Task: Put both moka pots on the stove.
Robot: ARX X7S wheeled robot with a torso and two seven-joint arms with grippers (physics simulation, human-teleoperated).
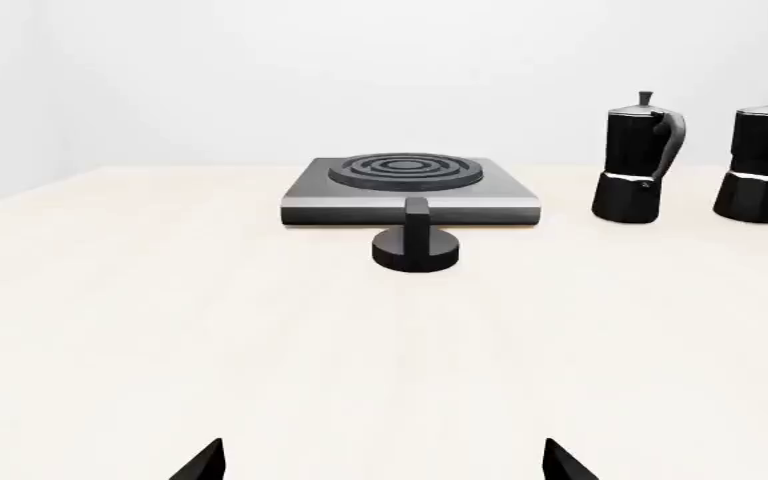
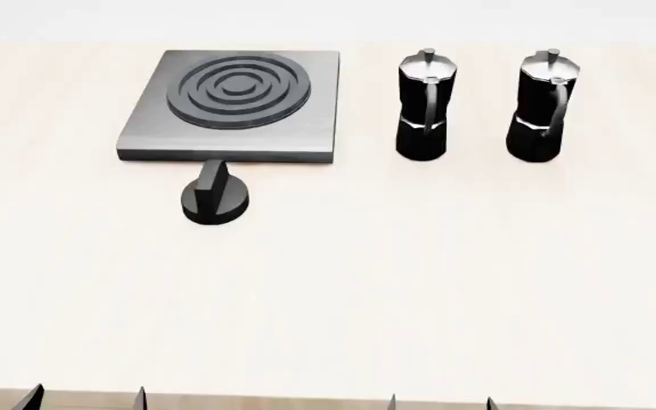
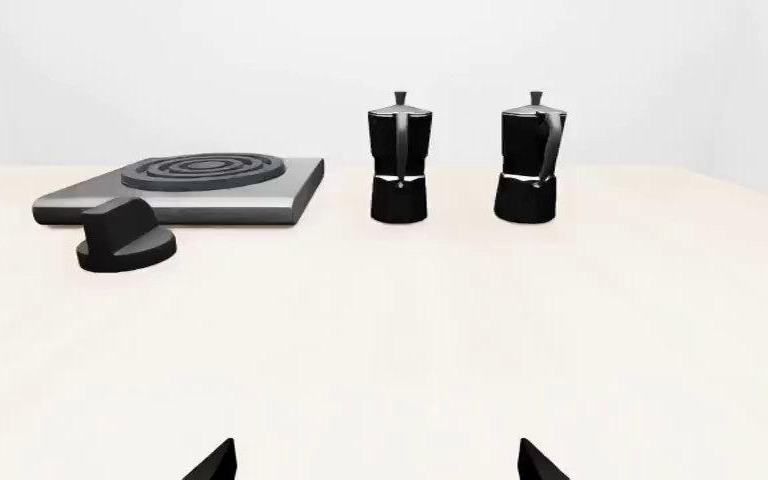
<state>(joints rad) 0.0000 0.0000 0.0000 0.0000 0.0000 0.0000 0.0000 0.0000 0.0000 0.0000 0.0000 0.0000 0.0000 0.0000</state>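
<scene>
Moka pots (image 2: 425, 107) (image 2: 545, 107) upright beside stove (image 2: 237, 102), unlabelled.

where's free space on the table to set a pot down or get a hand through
Free: the wide table stretch between the knob and the near edge. Tighter: the gaps between stove, left pot and right pot.

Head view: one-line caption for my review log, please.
Two moka pots stand upright beside the empty stove, knob in front; both grippers open at the near table edge.

no readable text, no labels, no brand marks, no numbers on any surface in view
</scene>
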